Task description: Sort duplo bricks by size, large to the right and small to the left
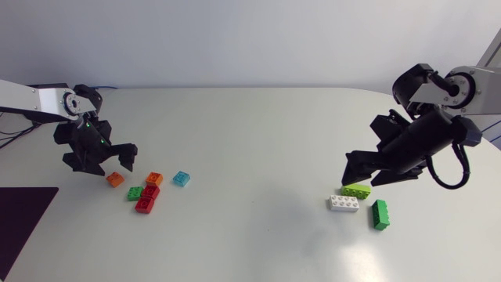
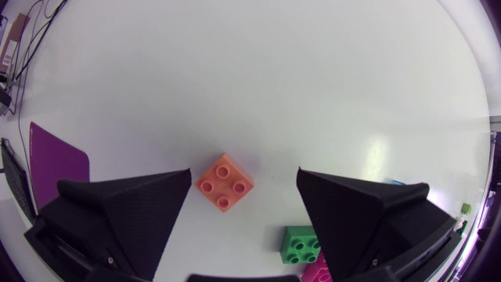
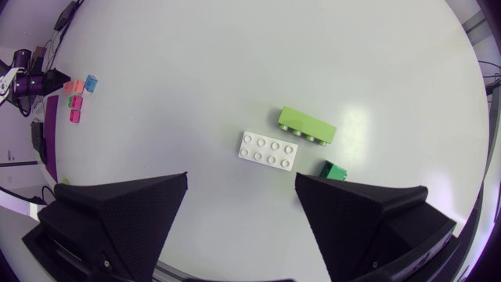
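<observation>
Left gripper (image 1: 116, 163) hangs just above the table's left part with its 2 fingers spread wide and nothing between them. In its wrist view (image 2: 244, 174) a small orange brick (image 2: 224, 183) lies flat on the surface under the gap, touching neither finger. Right gripper (image 1: 362, 178) also stands open and holds nothing; it hovers over the right part, and in its wrist view (image 3: 241, 178) the 3 large bricks lie ahead of it.

The table (image 1: 250, 133) is plain matte white with a soft sheen. A dark purple sheet (image 1: 23, 227) lies at its left corner.

On the left, close together, are 6 small bricks: the orange brick (image 1: 115, 179) nearest the left gripper, another orange one (image 1: 154, 178), a light blue one (image 1: 181, 178), a small green brick (image 1: 135, 193) and 2 red ones (image 1: 151, 190) (image 1: 145, 204), the 2 red touching. On the right are a lime brick (image 1: 356, 190), a white brick (image 1: 344, 204) just beside it, and a dark green brick (image 1: 380, 214) near both.

The lime brick's upper edge is overlapped by the right gripper's fingertips from above. In the right wrist view the dark green brick (image 3: 335, 170) is half hidden behind 1 finger. In the left wrist view that arm's finger covers part of the small green brick (image 2: 300, 245), and only a pinkish sliver of a red brick shows.
</observation>
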{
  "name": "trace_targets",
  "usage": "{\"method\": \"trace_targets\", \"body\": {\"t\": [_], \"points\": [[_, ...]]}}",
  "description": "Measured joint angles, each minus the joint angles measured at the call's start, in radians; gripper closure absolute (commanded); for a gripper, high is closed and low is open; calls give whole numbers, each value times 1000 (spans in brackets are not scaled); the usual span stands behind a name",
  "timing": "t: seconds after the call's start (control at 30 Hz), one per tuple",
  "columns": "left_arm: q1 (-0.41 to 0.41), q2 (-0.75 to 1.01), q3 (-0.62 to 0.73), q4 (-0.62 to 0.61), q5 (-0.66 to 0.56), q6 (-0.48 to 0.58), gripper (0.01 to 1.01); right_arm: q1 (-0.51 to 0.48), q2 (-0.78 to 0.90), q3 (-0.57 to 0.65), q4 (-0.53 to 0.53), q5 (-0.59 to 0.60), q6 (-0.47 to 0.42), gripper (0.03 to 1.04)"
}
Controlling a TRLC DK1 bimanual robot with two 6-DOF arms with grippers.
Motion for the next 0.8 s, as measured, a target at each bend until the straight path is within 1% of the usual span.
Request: {"method": "trace_targets", "body": {"t": [0.17,0.3,0.33,0.4,0.47,0.5,0.67,0.7,0.73,0.8], "points": [[3,2,0,-1,-11,0,118,11,-4,-26,8,-14,0,72],[25,17,0,-1,-23,1,131,11,-22,-38,9,-17,0,72],[30,20,0,-2,-25,1,166,11,-26,-39,10,-18,0,72],[38,24,0,-2,-26,1,189,11,-32,-42,10,-18,0,72],[39,26,0,-3,-26,1,264,11,-34,-42,10,-18,0,72],[39,26,0,-2,-26,1,282,11,-34,-42,10,-18,0,72],[37,45,0,-2,-26,1,282,17,-36,-61,10,-21,0,72],[37,53,0,-2,-26,1,330,18,-37,-61,10,-21,0,72],[37,61,0,-2,-26,1,411,18,-38,-61,10,-21,0,72],[37,67,0,0,-26,1,511,18,-42,-61,10,-21,0,72]]}}
